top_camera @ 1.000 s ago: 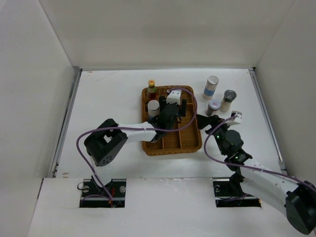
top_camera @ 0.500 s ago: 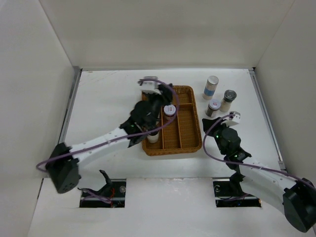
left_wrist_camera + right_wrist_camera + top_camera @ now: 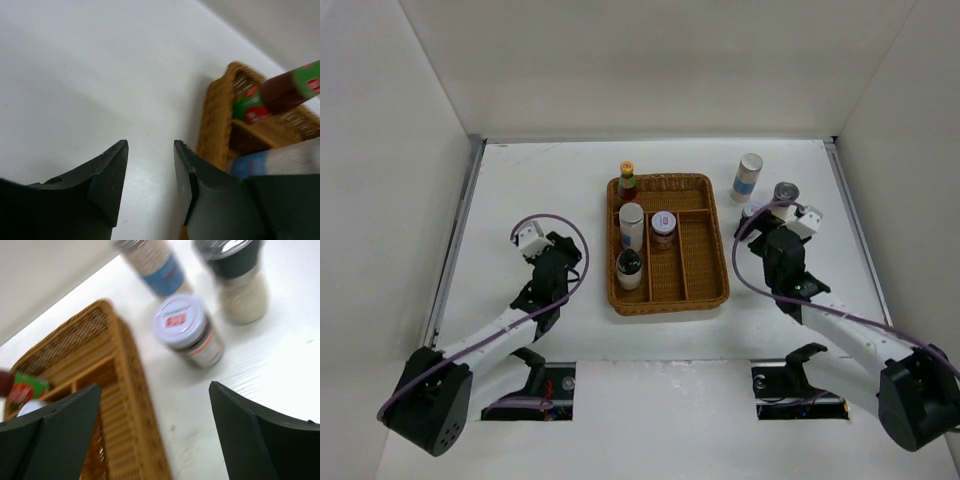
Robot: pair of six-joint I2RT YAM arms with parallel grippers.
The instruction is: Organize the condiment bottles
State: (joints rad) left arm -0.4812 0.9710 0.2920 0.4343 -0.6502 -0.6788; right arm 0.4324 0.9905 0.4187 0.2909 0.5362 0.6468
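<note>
Standing just right of the tray (image 3: 131, 365) beside two loose bottles (image 3: 240, 285), the jar (image 3: 187, 330) looks like the next pick: the right gripper (image 3: 155, 390) faces it, spread wide. It must advance around the jar and pinch; the left gripper (image 3: 150, 150) hangs empty, narrowly parted.

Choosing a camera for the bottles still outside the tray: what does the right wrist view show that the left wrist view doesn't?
Right wrist only: purple-lidded jar, blue-banded cylinder and dark-capped bottle standing outside the wicker tray, plus the open right end effector. Left wrist only: the empty left end effector. Both: that tray and the red-labelled sauce bottle.
</note>
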